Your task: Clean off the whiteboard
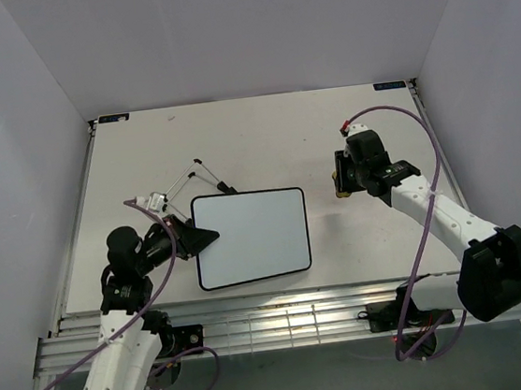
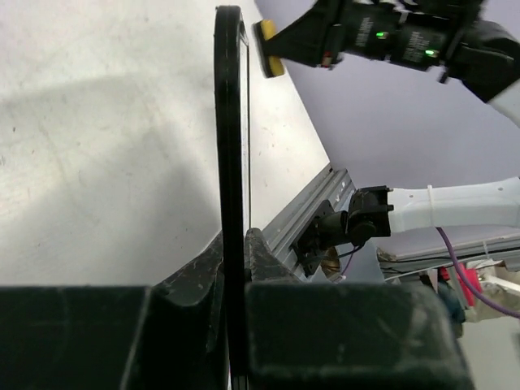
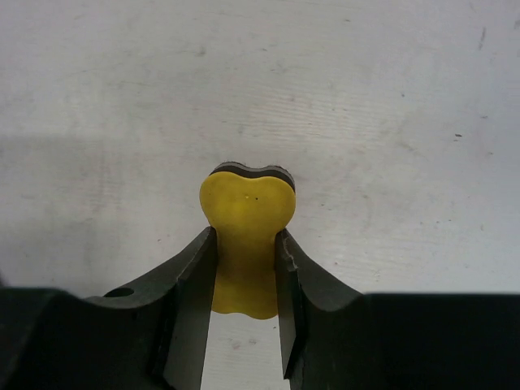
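Above the table point(image 1: 235, 132) hangs the whiteboard point(image 1: 251, 236), its face plain white, near centre toward 6 o'clock. The left gripper point(image 1: 199, 238) is clamped on its 9 o'clock edge. At its 2 o'clock, apart, the right gripper point(image 1: 341, 178) pinches the yellow eraser point(image 3: 246, 219).

The whiteboard point(image 1: 251, 236) has a glossy white face in a smooth black frame that looks like plastic (with a slight sheen along its edge in the left wrist view). The table point(image 1: 263, 138) is matt off-white and faintly scuffed. The eraser point(image 3: 246, 203) has a smooth yellow plastic back over a dark, felt-like layer. The right gripper point(image 3: 244, 244) and left gripper point(image 2: 236, 244) are matt black and slightly grainy. The ribbed rail point(image 1: 284, 322) is bare, shiny metal.
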Controlling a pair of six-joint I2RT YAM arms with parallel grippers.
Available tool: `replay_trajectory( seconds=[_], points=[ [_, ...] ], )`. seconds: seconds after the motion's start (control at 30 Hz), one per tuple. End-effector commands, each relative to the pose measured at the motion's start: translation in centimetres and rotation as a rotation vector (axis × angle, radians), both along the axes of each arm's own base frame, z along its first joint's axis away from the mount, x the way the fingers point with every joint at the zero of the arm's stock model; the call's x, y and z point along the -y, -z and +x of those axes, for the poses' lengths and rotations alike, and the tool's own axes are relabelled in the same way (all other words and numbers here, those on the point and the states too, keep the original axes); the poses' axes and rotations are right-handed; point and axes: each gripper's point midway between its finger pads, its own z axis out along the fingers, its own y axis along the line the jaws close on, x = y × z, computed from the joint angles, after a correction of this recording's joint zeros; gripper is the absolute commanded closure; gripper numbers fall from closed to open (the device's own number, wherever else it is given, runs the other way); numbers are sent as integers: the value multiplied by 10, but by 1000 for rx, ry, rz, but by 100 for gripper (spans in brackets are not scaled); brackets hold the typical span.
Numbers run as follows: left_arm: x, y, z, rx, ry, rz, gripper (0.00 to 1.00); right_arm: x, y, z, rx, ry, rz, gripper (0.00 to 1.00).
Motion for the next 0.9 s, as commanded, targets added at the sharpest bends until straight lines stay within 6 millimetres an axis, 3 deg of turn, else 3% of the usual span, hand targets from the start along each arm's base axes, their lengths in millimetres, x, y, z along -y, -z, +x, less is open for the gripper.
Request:
replay_trajectory(
  seconds=[0.0, 0.13, 0.2, 0.4, 0.47, 0.6, 0.8, 0.87],
  points=[
    [1, -51, -7, 206, 14, -47, 100, 28, 31, 0, -96, 74, -51, 75],
    [-2, -83, -24, 356, 1, -63, 100, 49, 73, -2, -211, 133, -80, 75],
    [-4, -99, -31, 418, -2, -67, 100, 49, 93, -6, -266, 123, -76, 75],
    [-5, -124, -40, 492, 1, -59, 100, 54, 116, -9, -306, 137, -59, 74],
    [-9, -130, -35, 489, -41, -49, 100, 56, 119, -10, -316, 139, -61, 73],
    [-20, -135, -21, 466, -136, 2, 100, 53, 114, -10, -299, 133, -40, 51],
    [-31, -155, -13, 525, -216, 68, 100, 50, 101, -9, -271, 134, -4, 43],
    [-31, -153, -9, 531, -211, 76, 100, 50, 94, -8, -257, 135, 3, 42]
  ],
)
